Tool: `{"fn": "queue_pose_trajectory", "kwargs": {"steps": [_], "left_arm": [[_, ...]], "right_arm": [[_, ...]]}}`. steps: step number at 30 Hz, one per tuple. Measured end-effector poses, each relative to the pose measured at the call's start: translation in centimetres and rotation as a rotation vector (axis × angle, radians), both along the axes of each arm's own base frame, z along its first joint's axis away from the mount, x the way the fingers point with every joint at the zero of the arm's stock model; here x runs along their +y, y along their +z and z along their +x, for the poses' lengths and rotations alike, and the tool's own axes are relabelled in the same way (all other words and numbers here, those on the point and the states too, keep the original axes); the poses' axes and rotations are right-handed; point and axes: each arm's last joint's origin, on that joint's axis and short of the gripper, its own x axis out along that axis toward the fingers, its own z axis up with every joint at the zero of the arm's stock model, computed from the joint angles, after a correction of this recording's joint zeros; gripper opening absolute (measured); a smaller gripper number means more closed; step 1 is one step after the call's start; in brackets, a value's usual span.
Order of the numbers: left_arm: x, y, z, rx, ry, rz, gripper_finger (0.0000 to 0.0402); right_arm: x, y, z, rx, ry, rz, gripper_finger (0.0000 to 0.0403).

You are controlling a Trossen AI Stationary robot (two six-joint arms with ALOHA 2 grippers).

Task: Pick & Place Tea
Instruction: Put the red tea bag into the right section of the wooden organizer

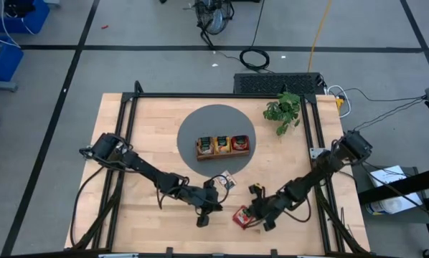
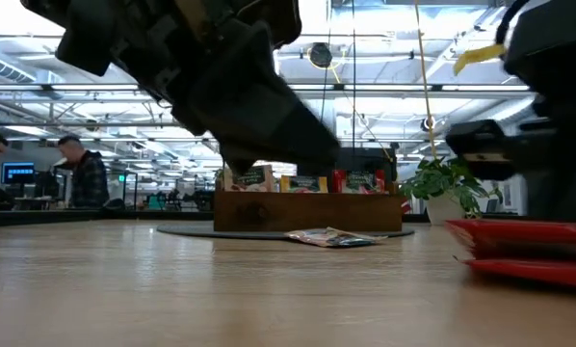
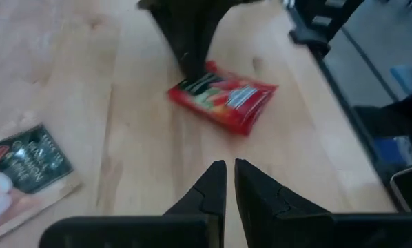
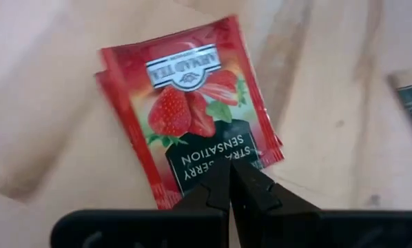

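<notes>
Red tea sachets (image 4: 189,114), labelled "STRAWBERRY SENSATION" under a strawberry picture: stacked flat on the tabletop (image 1: 150,122), near edge, right of centre. Right gripper (image 4: 230,180) fingers clenched at their edge. Left gripper (image 3: 227,172) beside, fingers clenched, empty.

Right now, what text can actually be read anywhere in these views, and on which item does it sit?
"STRAWBERRY SENSATION": on the red tea sachet at the right gripper, seen upside down, partly covered by the fingers.
White brand banner on that sachet: "AHMAD TEA", upside down.
Dark sachet near the left gripper: print unreadable.
Sachets in the wooden tray: too small to read.
</notes>
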Motion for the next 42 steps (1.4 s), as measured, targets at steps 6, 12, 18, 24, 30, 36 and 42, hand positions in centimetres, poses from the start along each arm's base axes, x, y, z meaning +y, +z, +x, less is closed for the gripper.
{"fn": "queue_pose_trajectory", "kwargs": {"steps": [6,12,18,24,30,36,42], "left_arm": [[0.0,-1.3,0.8,-0.040,0.004,-0.024,0.0035],[-0.4,-3.3,1.5,-0.075,-0.056,0.237,0.0039],[-1.9,-2.8,2.8,-0.176,-0.065,0.495,0.0096],[-2.5,-2.4,3.0,-0.151,-0.103,0.604,0.0180],[-2.3,-3.1,2.7,-0.096,-0.158,0.714,0.0237],[-2.3,-2.9,2.7,-0.125,-0.215,0.783,0.0247],[-2.3,-2.6,3.0,-0.171,-0.248,0.802,0.0224]], "right_arm": [[-1.9,-0.1,1.1,-0.006,0.032,-0.081,0.0000],[-3.9,-0.5,1.8,-0.004,-0.052,-0.066,0.0000],[-5.8,-1.5,1.6,-0.048,-0.103,0.080,0.0000],[-6.4,-2.3,0.6,-0.060,-0.117,0.106,0.0000],[-6.4,-2.3,0.6,-0.065,-0.130,0.121,0.0000],[-6.8,-2.1,0.9,-0.084,-0.155,0.148,0.0000],[-7.2,-1.8,1.4,-0.121,-0.181,0.172,0.0000]]}}
